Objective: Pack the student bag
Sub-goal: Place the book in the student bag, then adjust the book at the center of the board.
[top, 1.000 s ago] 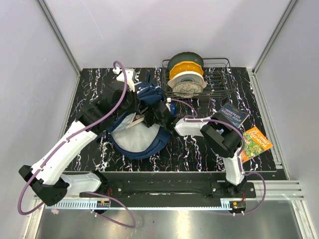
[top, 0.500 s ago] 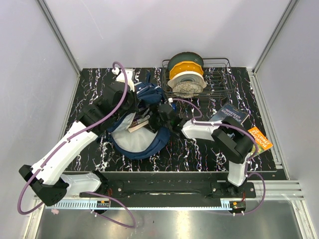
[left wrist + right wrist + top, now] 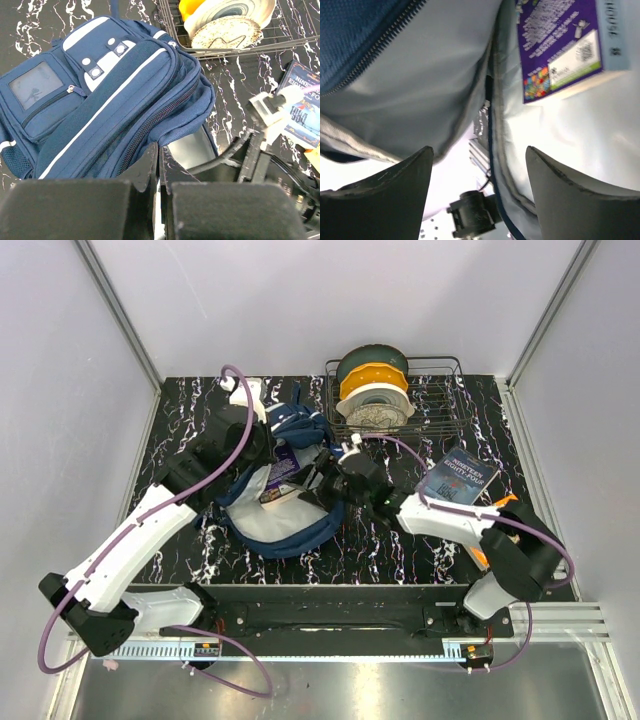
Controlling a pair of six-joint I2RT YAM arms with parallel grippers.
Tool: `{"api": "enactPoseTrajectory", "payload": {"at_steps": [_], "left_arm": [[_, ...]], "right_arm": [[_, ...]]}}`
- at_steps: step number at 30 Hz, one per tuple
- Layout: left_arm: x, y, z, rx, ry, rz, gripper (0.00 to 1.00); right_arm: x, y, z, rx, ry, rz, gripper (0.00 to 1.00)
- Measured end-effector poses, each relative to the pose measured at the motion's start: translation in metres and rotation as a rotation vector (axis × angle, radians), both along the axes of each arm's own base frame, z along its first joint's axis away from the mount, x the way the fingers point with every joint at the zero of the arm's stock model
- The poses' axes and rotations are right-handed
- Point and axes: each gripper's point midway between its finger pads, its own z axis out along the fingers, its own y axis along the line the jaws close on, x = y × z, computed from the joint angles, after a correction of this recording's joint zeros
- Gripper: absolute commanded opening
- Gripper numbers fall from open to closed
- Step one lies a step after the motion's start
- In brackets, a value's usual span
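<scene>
The student bag point(image 3: 300, 426) lies open at the table's middle, navy with white patches point(image 3: 100, 65) and pale grey lining point(image 3: 435, 65). My left gripper point(image 3: 268, 445) is shut on the rim of its opening point(image 3: 159, 150) and holds it up. A purple book point(image 3: 283, 462) lies inside on the lining point(image 3: 560, 45). My right gripper point(image 3: 322, 485) is at the bag's mouth, open, with nothing between its fingers point(image 3: 479, 155). It points into the grey interior, with the book up and to the right of it.
A wire basket point(image 3: 440, 410) with plates and bowls stands at the back right. A dark blue book point(image 3: 460, 475) lies right of the bag, and an orange book point(image 3: 500, 502) is mostly hidden under the right arm.
The right gripper opened and let go of the purple book, which now lies in the bag. It stayed at the bag's mouth, its elbow swinging right. The left gripper kept its hold.
</scene>
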Motion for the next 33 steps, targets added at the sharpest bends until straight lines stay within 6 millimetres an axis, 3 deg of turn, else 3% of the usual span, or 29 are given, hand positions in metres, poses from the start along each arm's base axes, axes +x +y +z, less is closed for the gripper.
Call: {"api": "enactPoseTrajectory", "payload": {"at_steps": [5,10,11,12,13,15,17,21,28,30,33], "left_arm": [[-0.002,0.007,-0.008,0.004,0.004,0.014,0.0],[-0.005,0.021,-0.033,0.033,0.041,0.041,0.0],[-0.006,0.024,-0.039,0.041,0.051,0.045,0.05],[-0.007,0.026,-0.045,0.051,0.06,0.046,0.38],[-0.009,0.028,-0.051,0.06,0.07,0.042,0.59],[-0.013,0.029,-0.06,0.08,0.091,0.02,0.87],[-0.016,0.024,-0.063,0.06,0.095,-0.01,0.96],[-0.025,0.013,-0.041,-0.029,0.037,-0.084,0.99],[-0.033,-0.021,0.021,-0.188,-0.108,-0.248,0.99],[-0.034,-0.041,0.029,-0.205,-0.116,-0.313,0.99],[-0.034,-0.072,0.025,-0.202,-0.093,-0.405,0.99]], "right_arm": [[-0.013,-0.044,-0.005,-0.107,-0.075,-0.063,0.84],[-0.021,-0.097,0.027,-0.158,-0.181,-0.189,0.89],[-0.023,-0.111,0.031,-0.171,-0.195,-0.227,0.89],[-0.025,-0.127,0.035,-0.18,-0.21,-0.267,0.89],[-0.026,-0.142,0.038,-0.19,-0.22,-0.305,0.89],[-0.024,-0.172,0.039,-0.212,-0.224,-0.382,0.9],[-0.012,-0.215,0.036,-0.252,-0.21,-0.5,0.91],[0.007,-0.294,0.021,-0.368,-0.148,-0.726,1.0],[0.007,-0.398,-0.031,-0.594,0.138,-0.923,1.0],[0.005,-0.426,-0.041,-0.617,0.226,-0.979,1.0],[-0.006,-0.45,-0.045,-0.646,0.299,-1.021,1.0]]}}
